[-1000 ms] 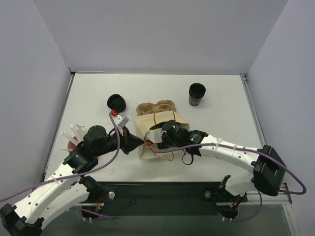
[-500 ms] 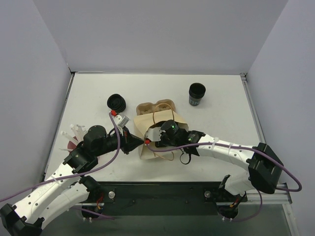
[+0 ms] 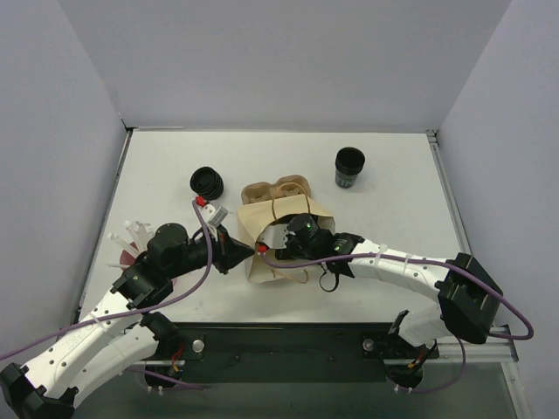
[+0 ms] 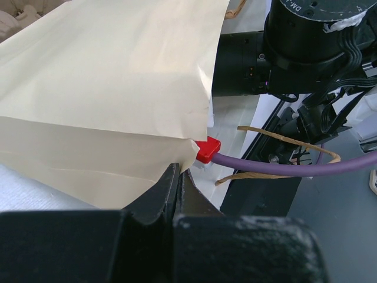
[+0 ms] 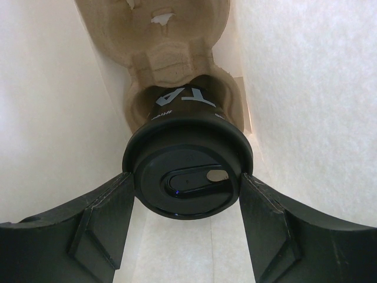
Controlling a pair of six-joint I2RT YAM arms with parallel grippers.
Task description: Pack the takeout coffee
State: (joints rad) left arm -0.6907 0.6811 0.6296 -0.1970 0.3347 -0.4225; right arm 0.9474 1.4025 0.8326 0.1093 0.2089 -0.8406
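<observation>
- The takeout coffee, a small black cup with a round black lid, stands in the nearest well of the brown pulp carrier.
- The carrier lies inside the paper bag. The wrist view shows the bag's pale walls on both sides of it.
- From above, a separate carrier lies just beyond the bag's far side, and the cup itself is hidden under the right arm.
- The right pincer reaches into the bag, spread wide around the lid. One of its black fingers rests against each side of the rim, so it clasps the cup.
- The left pincer is pressed together, pinching the edge of the bag at its near left corner.
- A purple cable with a red plug runs just beside that corner.
- The bag sits near the middle of the white tabletop.
- A stack of lidless black cups stands well apart, toward the far right.
- A stack of loose black lids lies to the far left of the bag.
</observation>
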